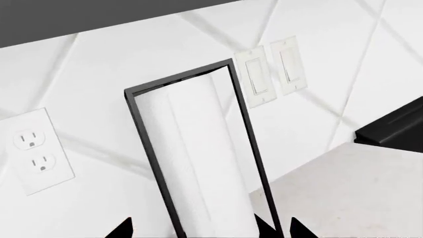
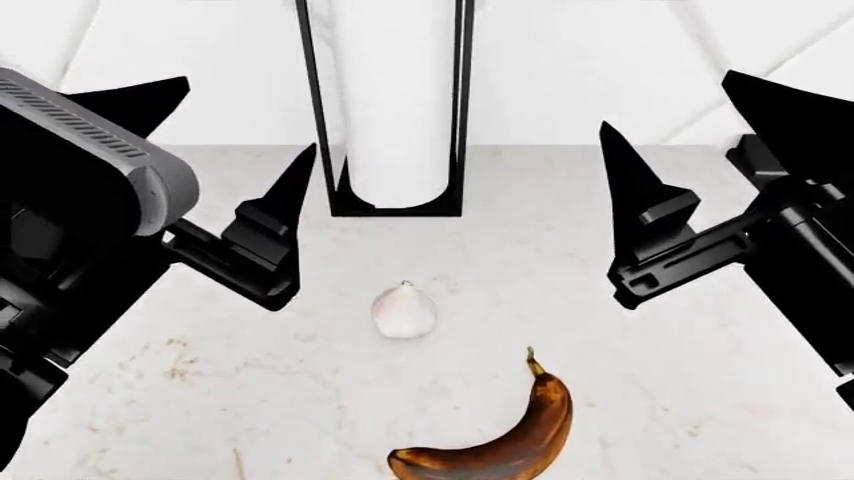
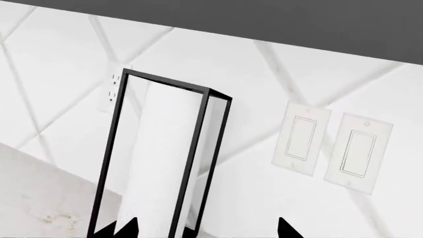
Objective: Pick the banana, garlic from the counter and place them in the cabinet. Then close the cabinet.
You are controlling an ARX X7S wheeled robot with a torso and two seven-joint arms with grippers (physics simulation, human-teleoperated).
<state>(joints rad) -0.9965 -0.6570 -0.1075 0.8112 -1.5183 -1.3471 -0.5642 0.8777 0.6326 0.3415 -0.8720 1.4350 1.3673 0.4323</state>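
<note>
garlic [image 2: 403, 311] and banana [image 2: 497, 439] on surface [image 2: 694, 390], left pincer [image 2: 287, 215] and right pincer [image 2: 638, 215] above them, both spread wide, empty, towel roll [image 2: 394, 100] behind

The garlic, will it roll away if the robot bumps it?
Probably a little. The garlic looks round with a small pointed tip, so a nudge could wobble or roll it on the smooth counter. It looks small, so likely light. Nothing touches it; the banana lies apart.
</note>
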